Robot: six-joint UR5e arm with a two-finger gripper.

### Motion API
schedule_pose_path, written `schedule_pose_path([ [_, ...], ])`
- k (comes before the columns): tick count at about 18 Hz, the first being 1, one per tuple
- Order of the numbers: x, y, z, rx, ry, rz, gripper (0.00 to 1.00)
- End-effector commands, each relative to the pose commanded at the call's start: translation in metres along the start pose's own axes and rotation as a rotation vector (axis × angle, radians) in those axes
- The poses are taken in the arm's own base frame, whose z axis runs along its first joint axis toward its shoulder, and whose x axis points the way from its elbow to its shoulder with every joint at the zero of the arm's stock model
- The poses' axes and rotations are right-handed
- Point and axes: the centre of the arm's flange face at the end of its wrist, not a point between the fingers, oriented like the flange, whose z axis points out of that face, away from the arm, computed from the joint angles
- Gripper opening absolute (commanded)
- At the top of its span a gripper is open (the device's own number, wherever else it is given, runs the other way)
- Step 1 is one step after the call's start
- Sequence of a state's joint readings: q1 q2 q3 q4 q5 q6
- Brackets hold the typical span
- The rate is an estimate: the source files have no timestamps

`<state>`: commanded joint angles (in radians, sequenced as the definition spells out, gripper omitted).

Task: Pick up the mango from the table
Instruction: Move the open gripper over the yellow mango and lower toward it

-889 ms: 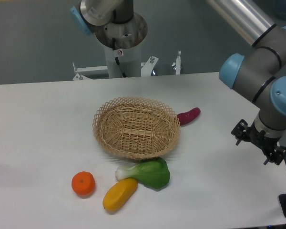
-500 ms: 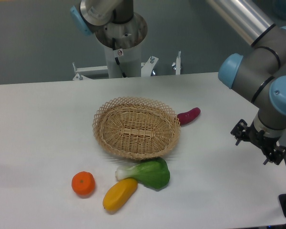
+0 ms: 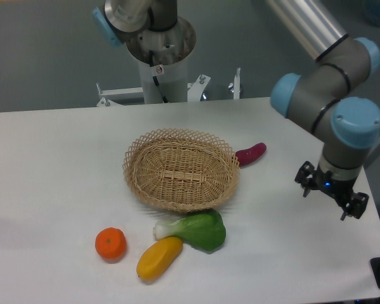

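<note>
The mango (image 3: 159,258) is a smooth yellow-orange oval lying on the white table (image 3: 57,164) near the front edge, touching the stem end of a green leafy vegetable (image 3: 197,230). My gripper (image 3: 330,198) hangs at the far right, well apart from the mango and above the table. It is seen from above and its fingers look small and dark; the jaws stand wide open. Nothing shows between them.
A round orange fruit (image 3: 110,244) lies left of the mango. A wicker basket (image 3: 180,168) stands in the middle of the table. A dark red vegetable (image 3: 251,153) lies at its right rim. The robot base (image 3: 159,47) stands behind the table.
The arm's wrist and gripper have moved left and slightly toward the table's middle. The fruits, vegetable and basket have not moved.
</note>
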<state>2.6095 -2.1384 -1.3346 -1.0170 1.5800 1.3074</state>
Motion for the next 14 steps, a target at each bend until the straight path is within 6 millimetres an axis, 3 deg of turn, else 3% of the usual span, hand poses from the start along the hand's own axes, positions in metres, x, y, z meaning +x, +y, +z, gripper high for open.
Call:
schedule_pose_path([
  [6,0.060,-0.096,0.007,0.023,0.043,-0.092,1.00],
  [8,0.079,-0.118,0.012,0.023,0.059,-0.080,1.00],
  [14,0.127,-0.159,0.032,0.034,0.124,-0.074,1.00],
])
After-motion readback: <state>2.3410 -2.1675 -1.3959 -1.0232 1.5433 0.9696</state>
